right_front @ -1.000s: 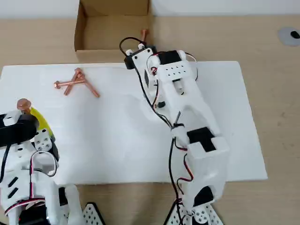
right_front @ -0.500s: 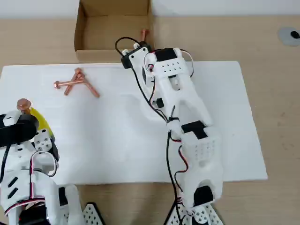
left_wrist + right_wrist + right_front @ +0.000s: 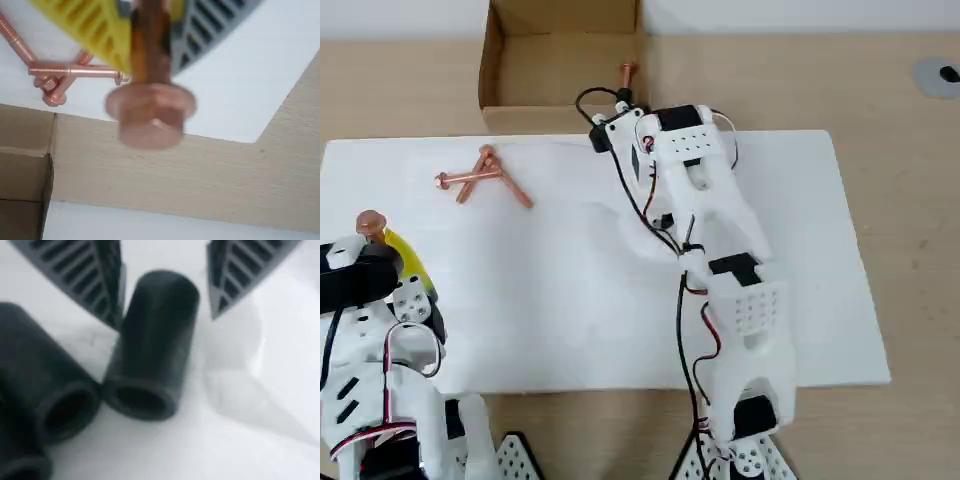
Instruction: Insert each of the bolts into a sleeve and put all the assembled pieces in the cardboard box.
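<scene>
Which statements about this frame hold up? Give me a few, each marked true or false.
1. The left gripper holds a bolt. True.
2. The right gripper is shut on a sleeve. False: its jaws stand open on either side of the sleeve.
3. Loose bolts lie on the sheet. True.
4. The sleeves stand upright. False: the sleeve and a second sleeve beside it lie on their sides.
</scene>
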Robot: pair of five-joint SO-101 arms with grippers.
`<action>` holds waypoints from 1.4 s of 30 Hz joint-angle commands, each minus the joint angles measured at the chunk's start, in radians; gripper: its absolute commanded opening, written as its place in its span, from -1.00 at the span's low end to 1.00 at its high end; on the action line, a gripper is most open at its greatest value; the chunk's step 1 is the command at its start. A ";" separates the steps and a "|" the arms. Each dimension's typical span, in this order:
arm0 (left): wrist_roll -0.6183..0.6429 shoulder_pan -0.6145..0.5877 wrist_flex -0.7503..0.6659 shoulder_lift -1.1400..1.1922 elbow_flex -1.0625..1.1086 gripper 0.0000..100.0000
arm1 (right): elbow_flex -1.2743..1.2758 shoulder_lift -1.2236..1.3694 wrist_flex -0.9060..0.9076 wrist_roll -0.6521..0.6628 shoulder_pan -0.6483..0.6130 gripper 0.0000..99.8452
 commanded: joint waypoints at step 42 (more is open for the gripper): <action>0.005 -0.002 -0.018 -0.005 -0.023 -0.97 | -0.079 0.073 -0.055 0.008 0.010 -0.81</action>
